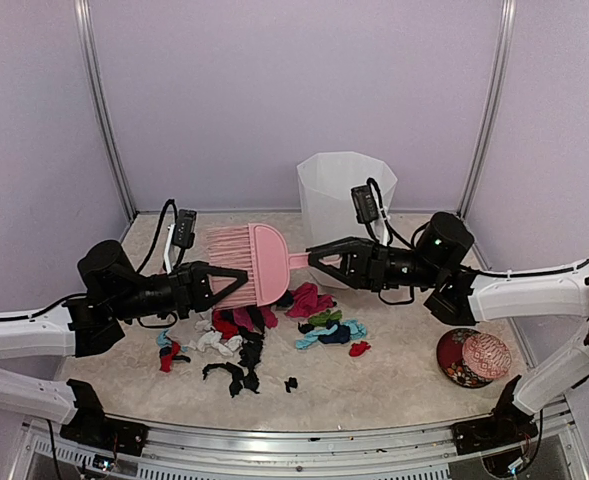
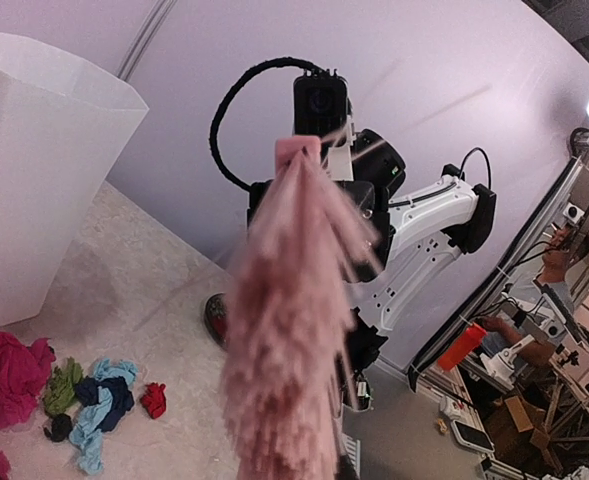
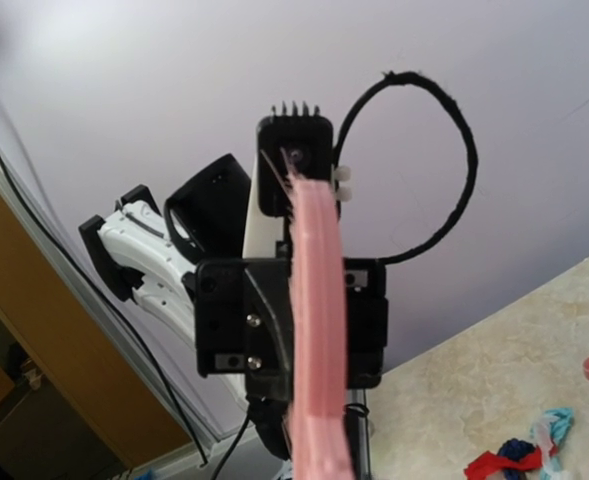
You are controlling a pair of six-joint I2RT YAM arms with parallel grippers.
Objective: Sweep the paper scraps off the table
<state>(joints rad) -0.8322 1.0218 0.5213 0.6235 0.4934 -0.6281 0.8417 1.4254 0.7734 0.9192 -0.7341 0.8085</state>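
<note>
Starting at the metal front rail point(image 1: 304, 440), you have bare speckled bench point(image 1: 394, 390) and then the paper scraps point(image 1: 249, 335). They lie in a loose heap near the middle of the bench: black bits nearest you, with white, red, teal, green and magenta ones behind. A round red patterned dish point(image 1: 472, 357) sits apart from them on your right.

Above the heap, both arms meet at a pink brush point(image 1: 269, 260) held off the bench. Your right claw point(image 1: 319, 262) is closing on its handle. Your left claw point(image 1: 232, 287) has its fingers shut at the lower bristles. From the left wrist the bristles are a blur across the lens, so you cannot judge contact there.

Farther back, a white faceted bin point(image 1: 339, 195) stands upright near the lilac rear wall point(image 1: 274, 100).
</note>
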